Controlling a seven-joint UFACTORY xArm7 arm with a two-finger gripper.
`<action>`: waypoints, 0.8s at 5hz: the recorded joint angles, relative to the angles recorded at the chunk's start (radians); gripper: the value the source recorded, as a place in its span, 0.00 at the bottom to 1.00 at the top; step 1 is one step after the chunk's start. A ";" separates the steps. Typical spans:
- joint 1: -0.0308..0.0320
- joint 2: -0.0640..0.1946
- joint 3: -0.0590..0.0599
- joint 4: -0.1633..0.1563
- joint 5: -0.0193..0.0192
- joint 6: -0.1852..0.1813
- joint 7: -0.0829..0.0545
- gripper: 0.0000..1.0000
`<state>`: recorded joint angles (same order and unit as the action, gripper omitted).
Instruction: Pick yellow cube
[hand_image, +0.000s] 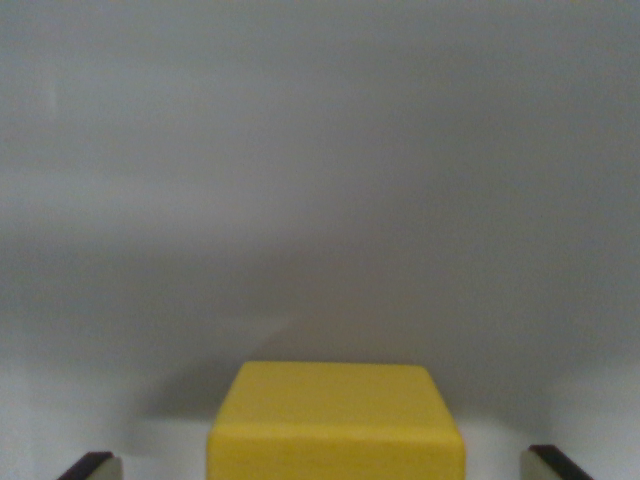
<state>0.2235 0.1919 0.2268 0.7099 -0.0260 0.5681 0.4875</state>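
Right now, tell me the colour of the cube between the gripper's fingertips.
Yellow: the cube is plain and unpatterned, shown best in the wrist view.

The yellow cube (335, 420) and both jaws are cut off below.

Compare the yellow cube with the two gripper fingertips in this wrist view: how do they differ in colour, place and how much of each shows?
The yellow cube is bright yellow; the fingertips are dark with pale faces. The cube sits at bottom centre; the fingertips sit at the bottom corners, one on each side, apart from it. The cube shows its top and front faces; only slivers of the fingertips show. All are cut off by the bottom edge.
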 joint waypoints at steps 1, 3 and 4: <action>0.0000 0.000 0.000 0.000 0.0000 0.000 0.000 0.00; 0.0000 0.000 0.000 0.000 0.0000 0.000 0.000 0.00; 0.0000 0.000 0.000 0.000 0.0000 0.000 0.000 1.00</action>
<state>0.2235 0.1920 0.2269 0.7098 -0.0260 0.5679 0.4876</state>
